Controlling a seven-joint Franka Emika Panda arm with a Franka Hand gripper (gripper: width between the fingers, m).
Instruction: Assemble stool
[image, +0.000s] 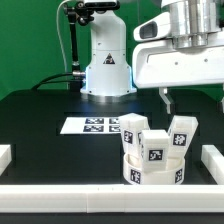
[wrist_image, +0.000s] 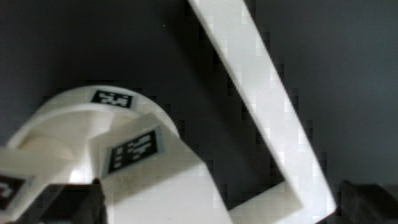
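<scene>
The stool (image: 155, 172) stands near the front of the black table. Its round white seat lies low, and three tagged blocky legs (image: 133, 130) (image: 152, 152) (image: 181, 134) stick up from it. My gripper (image: 170, 103) hangs just above the stool, toward the exterior view's right, and a dark finger points down over the legs. In the wrist view one tagged leg (wrist_image: 118, 102) and a broad white leg (wrist_image: 164, 185) rise toward the camera. The broad leg lies between the dark fingertips (wrist_image: 71, 206) of my gripper (wrist_image: 214, 212). The jaws stand wide apart and open, with nothing gripped.
The marker board (image: 98, 125) lies flat behind the stool, in front of the robot base (image: 107, 70). White border rails run along the front (image: 100, 196), at the exterior view's left (image: 4, 155) and right (image: 212, 160). In the wrist view, a rail (wrist_image: 249, 80) crosses beside the stool.
</scene>
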